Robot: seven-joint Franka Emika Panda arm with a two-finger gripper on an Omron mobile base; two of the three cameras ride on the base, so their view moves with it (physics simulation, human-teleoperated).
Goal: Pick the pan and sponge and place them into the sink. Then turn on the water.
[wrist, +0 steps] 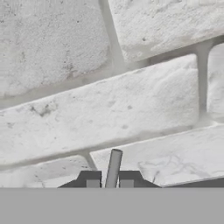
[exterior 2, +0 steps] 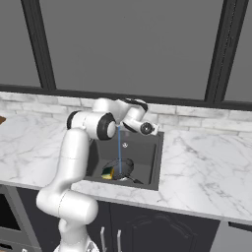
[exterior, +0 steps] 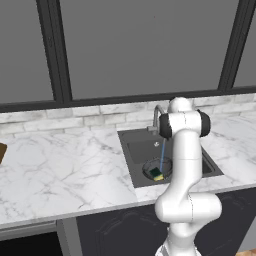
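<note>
The dark sink [exterior: 131,150] [exterior 2: 145,155] is set in the marble counter. Inside it lies the round dark pan [exterior: 159,165] [exterior 2: 124,168], with the green-and-yellow sponge [exterior: 156,174] [exterior 2: 108,173] against its near-left rim. A thin blue stream of water [exterior: 161,156] [exterior 2: 119,145] falls from the grey gooseneck faucet [exterior: 156,116] onto the pan. My gripper [exterior 2: 150,129] [wrist: 109,181] is at the back of the sink near the wall, its fingers slightly apart. A thin grey faucet lever [wrist: 113,168] rises between its tips; whether it touches them I cannot tell.
White marble counter [exterior: 65,170] [exterior 2: 206,167] stretches to both sides of the sink. A pale brick backsplash [wrist: 109,96] and dark-framed windows [exterior: 145,45] stand behind it. A brown object [exterior: 2,151] pokes in at the far left. Dark cabinets run below.
</note>
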